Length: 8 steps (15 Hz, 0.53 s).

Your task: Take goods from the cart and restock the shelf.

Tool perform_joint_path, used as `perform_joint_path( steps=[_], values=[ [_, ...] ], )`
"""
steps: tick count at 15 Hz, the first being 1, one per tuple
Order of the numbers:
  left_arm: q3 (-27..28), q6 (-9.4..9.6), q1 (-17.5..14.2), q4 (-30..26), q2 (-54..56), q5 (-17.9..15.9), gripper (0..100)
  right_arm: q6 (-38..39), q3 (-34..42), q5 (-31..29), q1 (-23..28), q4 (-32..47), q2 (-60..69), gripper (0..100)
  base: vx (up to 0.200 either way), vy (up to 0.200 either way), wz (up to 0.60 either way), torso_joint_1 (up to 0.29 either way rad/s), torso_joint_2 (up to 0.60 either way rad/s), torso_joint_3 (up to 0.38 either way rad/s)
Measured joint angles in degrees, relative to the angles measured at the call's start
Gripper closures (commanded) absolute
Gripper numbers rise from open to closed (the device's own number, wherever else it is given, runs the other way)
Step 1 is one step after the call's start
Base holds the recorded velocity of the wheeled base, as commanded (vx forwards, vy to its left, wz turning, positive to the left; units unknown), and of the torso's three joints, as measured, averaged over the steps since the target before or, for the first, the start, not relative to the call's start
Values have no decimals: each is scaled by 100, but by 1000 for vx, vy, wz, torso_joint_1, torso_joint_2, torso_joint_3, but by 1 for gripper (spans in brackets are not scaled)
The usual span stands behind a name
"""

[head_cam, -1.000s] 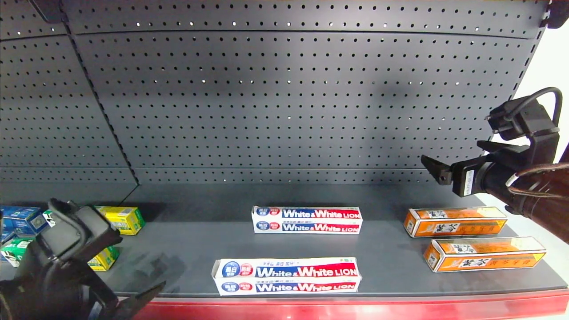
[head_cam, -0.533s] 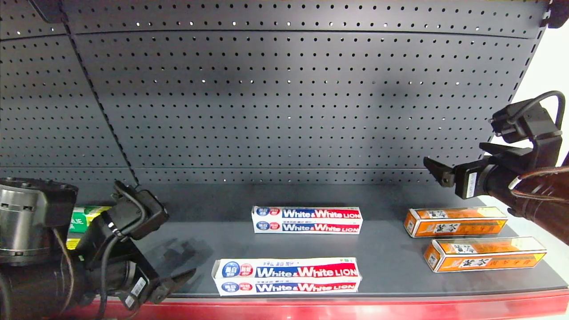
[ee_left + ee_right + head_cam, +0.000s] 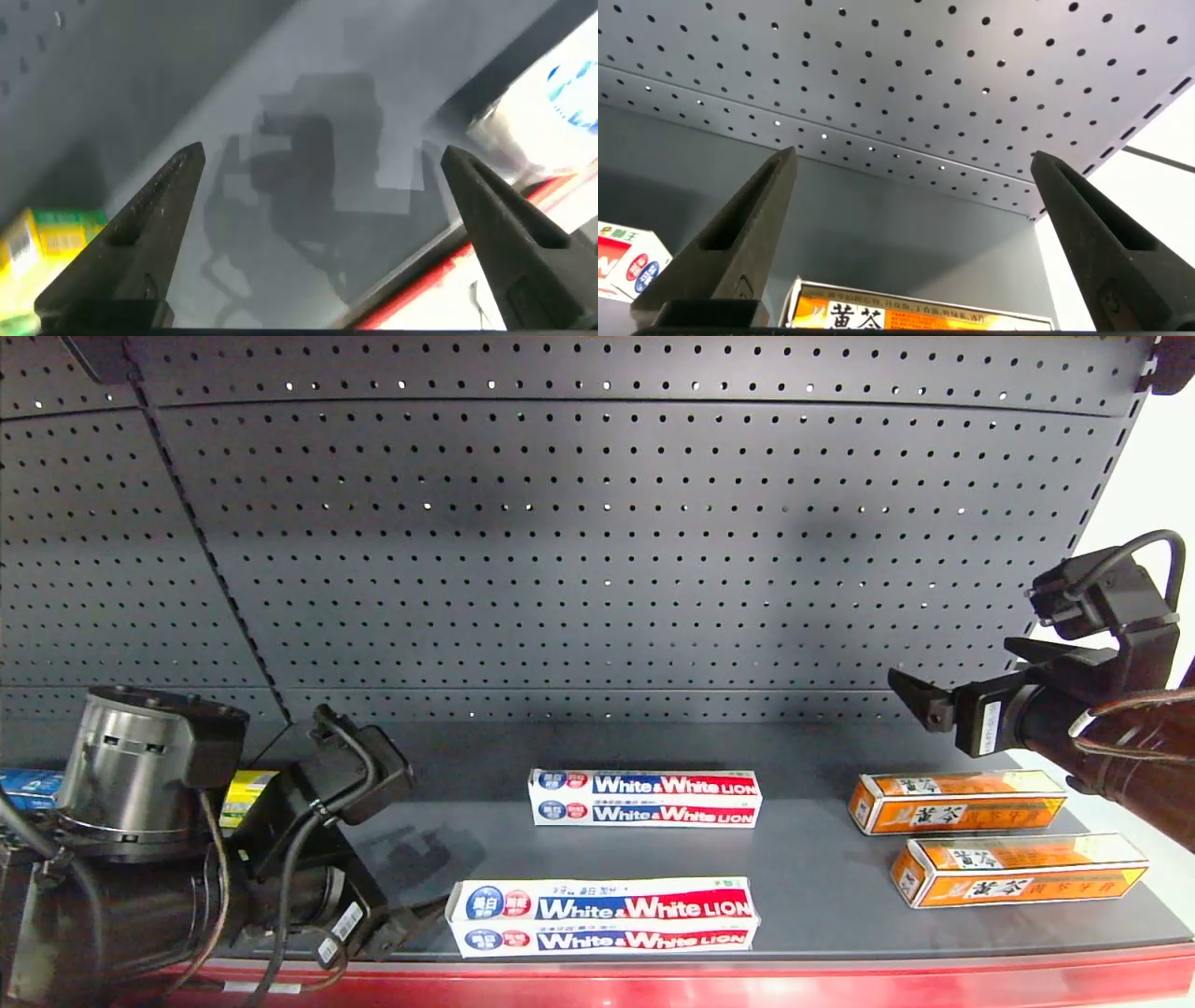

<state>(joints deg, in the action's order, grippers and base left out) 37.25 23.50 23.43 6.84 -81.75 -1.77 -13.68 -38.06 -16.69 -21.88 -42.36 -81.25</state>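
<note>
A dark grey shelf point(image 3: 822, 859) with a red front lip point(image 3: 840, 980) stands before a perforated back panel point(image 3: 597, 569). The left gripper point(image 3: 403, 924) sits low over the shelf's front left part, just beside the left end of the front toothpaste carton point(image 3: 602, 915). In the left wrist view its fingers point(image 3: 149, 224) are spread wide with only bare shelf between them. The right gripper point(image 3: 920, 702) hangs above the shelf's right end, over the rear orange carton point(image 3: 957, 801), apart from it. It points toward the back panel, and in the right wrist view its fingers point(image 3: 738, 243) are wide apart and hold nothing. The front toothpaste carton lies lengthwise along the lip. A second toothpaste carton point(image 3: 644, 797) lies parallel behind it, mid-shelf. The two orange cartons are at the right, the front orange carton point(image 3: 1018, 869) nearer the lip, both lying flat and apart. At the far left, partly hidden by the left arm, are a yellow-green box point(image 3: 245, 791) and a blue box point(image 3: 23, 784).
</note>
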Motion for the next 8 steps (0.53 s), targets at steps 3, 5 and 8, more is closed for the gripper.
perform_joint_path(
  steps=[3,5,8],
  values=[
    [69,-13,283,-6,-110,18,0,0,16,0,-2,2,-9,0,0,0,0,0,0,0],
    [106,-11,357,-9,-177,18,0,0,20,-2,-2,0,-11,0,0,0,0,0,0,0],
    [174,-11,383,-4,-256,18,0,0,27,-2,-7,0,-17,0,0,0,0,0,0,0]
  ],
)
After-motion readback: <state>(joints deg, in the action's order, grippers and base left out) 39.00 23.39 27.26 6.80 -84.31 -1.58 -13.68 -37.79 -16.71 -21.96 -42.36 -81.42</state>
